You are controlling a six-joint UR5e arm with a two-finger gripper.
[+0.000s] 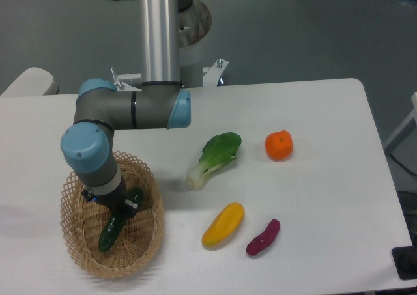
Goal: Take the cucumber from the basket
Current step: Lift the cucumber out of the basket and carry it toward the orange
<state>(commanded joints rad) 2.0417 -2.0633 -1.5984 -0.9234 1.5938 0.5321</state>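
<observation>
The tan wicker basket (pixel 154 241) stands at the front left of the white table. The dark green cucumber (pixel 109 234) lies slanted inside it, its lower end toward the front left. My gripper (pixel 124 207) points down into the basket over the cucumber's upper end. The blue-and-grey wrist above hides most of it. Only dark parts of the fingers (pixel 135 199) show beside the cucumber, so I cannot make out whether the jaws are closed on it.
To the right of the basket a leafy bok choy (pixel 215 157) lies on the table. Near it are an orange fruit (pixel 279 145), a yellow vegetable (pixel 223 224) and a small purple vegetable (pixel 263 237). The arm's elbow (pixel 137 109) hangs over the table behind the basket.
</observation>
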